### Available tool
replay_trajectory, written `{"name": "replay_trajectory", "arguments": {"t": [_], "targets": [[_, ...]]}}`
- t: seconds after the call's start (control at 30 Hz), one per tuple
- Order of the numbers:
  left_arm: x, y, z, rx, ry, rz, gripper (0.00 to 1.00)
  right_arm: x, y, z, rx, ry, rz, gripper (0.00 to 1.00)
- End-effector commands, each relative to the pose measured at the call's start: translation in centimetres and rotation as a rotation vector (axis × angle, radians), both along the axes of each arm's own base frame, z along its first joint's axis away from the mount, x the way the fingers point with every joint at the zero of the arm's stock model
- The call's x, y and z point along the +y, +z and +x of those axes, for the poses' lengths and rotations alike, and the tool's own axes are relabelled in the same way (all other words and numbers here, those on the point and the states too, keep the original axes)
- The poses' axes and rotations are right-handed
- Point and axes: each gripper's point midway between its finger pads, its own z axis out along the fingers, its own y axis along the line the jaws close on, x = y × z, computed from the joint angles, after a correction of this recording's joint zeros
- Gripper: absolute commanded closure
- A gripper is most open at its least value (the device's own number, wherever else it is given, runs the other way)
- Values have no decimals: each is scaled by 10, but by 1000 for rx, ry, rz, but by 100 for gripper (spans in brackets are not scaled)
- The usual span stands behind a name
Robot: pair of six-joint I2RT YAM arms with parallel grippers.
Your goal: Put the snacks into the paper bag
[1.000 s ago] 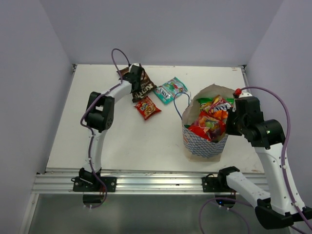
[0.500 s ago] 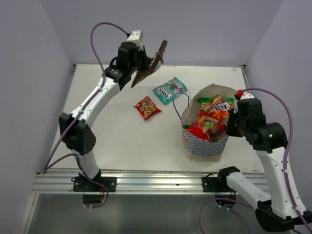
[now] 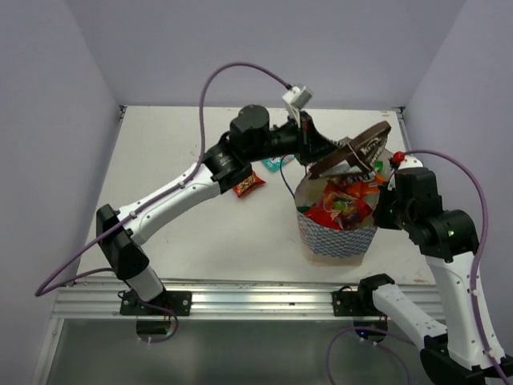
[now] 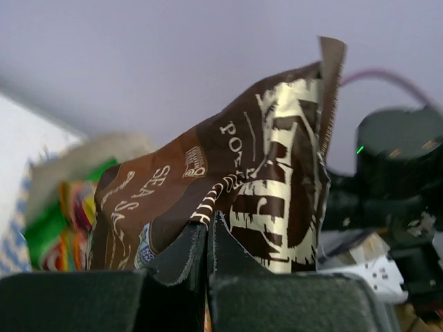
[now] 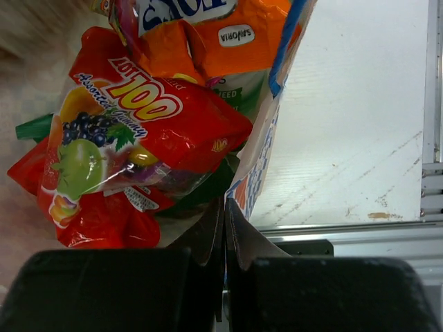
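Since a moment ago the left arm has swung across to the right. Now the left gripper [image 3: 325, 163] pinches a fold in the middle of the brown crisp bag [image 3: 358, 151] tight and holds it tilted, up in the air over the open top of the paper bag [image 3: 337, 238]. The paper bag stands on the table [image 3: 200, 233] with bright packets inside, a red sweet packet [image 5: 138, 117] on top. The right gripper [image 5: 223, 216] is squeezed on the paper bag's rim. A small red packet [image 3: 250, 184] and a teal packet [image 3: 272, 163] lie on the table behind the left arm.
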Motion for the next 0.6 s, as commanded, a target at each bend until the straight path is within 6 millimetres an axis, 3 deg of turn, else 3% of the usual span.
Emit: {"name": "replay_trajectory", "arguments": {"t": [0.0, 0.03, 0.13, 0.17, 0.33, 0.47, 0.53, 0.57], "targets": [[-14, -38, -29, 91, -87, 41, 100, 8, 10, -5, -37, 43, 40, 100], [-12, -60, -34, 130, -92, 75, 100, 8, 10, -6, -35, 43, 41, 100], [-8, -76, -47, 156, -94, 93, 100, 8, 11, -8, -39, 44, 46, 100], [-8, -93, -46, 172, -71, 125, 100, 7, 11, -9, -41, 42, 46, 100], [-1, -143, -25, 170, 49, 245, 100, 8, 10, -11, -36, 49, 51, 100], [5, -179, 8, 203, 228, 364, 100, 8, 11, -11, -41, 45, 54, 100], [-4, -166, 18, 186, 242, 356, 94, 8, 12, -12, -42, 42, 56, 100], [-6, -157, 22, 172, 257, 345, 85, 8, 11, -12, -41, 40, 56, 100]]}}
